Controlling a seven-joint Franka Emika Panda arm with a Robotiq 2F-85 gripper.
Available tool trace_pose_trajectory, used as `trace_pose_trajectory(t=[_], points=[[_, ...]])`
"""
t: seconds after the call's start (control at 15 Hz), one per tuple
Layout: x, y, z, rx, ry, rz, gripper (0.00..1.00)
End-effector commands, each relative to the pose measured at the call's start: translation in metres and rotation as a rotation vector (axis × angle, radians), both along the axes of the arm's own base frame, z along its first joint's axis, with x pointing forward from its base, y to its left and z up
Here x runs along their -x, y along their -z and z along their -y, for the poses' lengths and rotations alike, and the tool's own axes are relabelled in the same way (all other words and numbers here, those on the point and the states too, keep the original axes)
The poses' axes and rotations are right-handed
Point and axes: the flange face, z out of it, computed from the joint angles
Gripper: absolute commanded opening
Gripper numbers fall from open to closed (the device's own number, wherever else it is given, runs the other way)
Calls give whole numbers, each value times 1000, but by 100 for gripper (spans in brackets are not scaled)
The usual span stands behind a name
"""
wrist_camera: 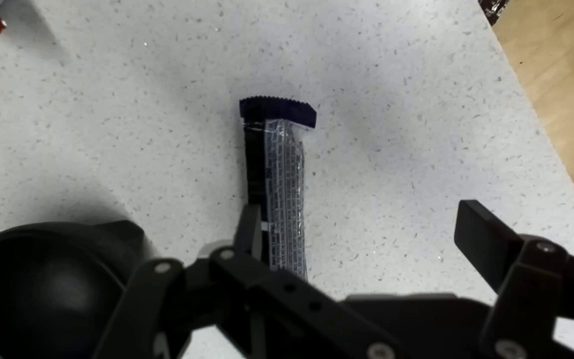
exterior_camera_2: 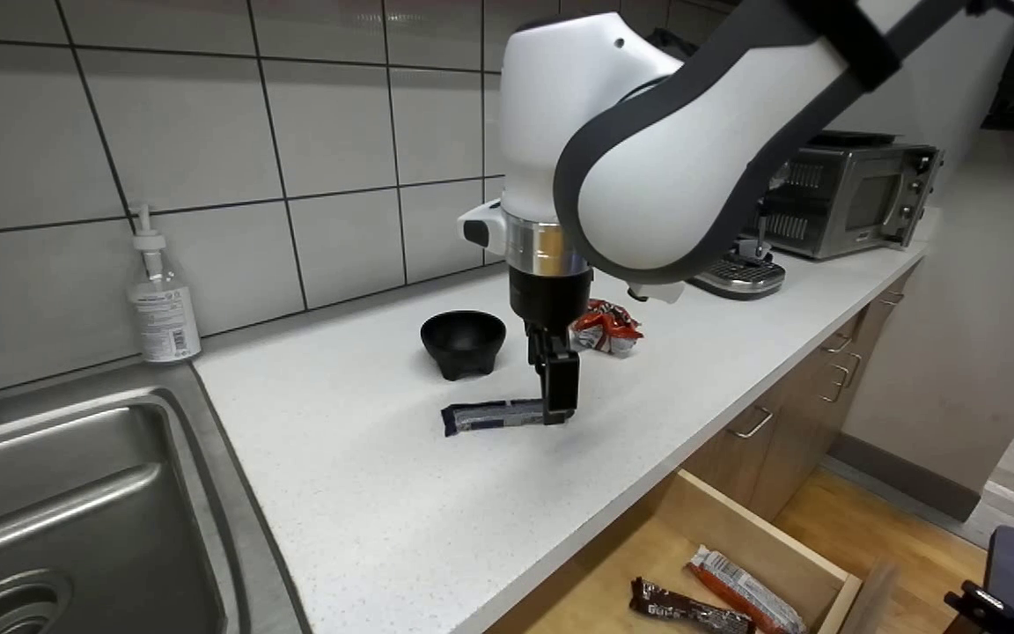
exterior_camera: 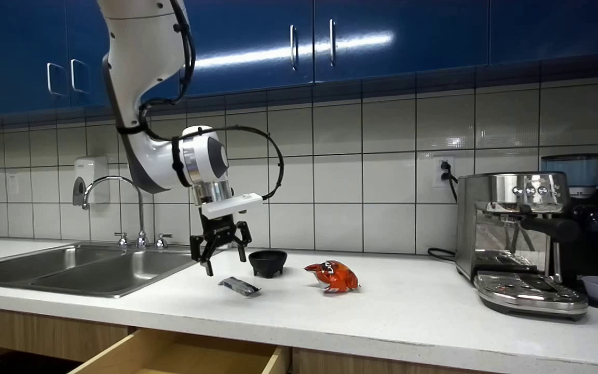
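Wrapped bar [wrist_camera: 284,189], one, on one tabletop [wrist_camera: 391,164], one drawer [wrist_camera: 561,94] at two o'clock in wrist view, one end effector [exterior_camera: 226,261] overhead, fingers [wrist_camera: 486,240] spread wide, gripping nothing, one red packet [exterior_camera: 336,278] at ten, one bowl [wrist_camera: 43,294] at eight, two snack packs [exterior_camera_2: 746,590] in the drawer.

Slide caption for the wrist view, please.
Open gripper above a slim packet on a speckled counter, with a black bowl nearby.
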Motion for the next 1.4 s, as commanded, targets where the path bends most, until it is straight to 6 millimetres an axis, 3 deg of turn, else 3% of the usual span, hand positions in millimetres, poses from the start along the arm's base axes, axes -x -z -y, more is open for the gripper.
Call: trace_pose_trajectory(t=[0.0, 1.33], points=[[-9, -2, -2, 10, -44, -45, 100], [-4, 4, -1, 20, 2, -73, 100]])
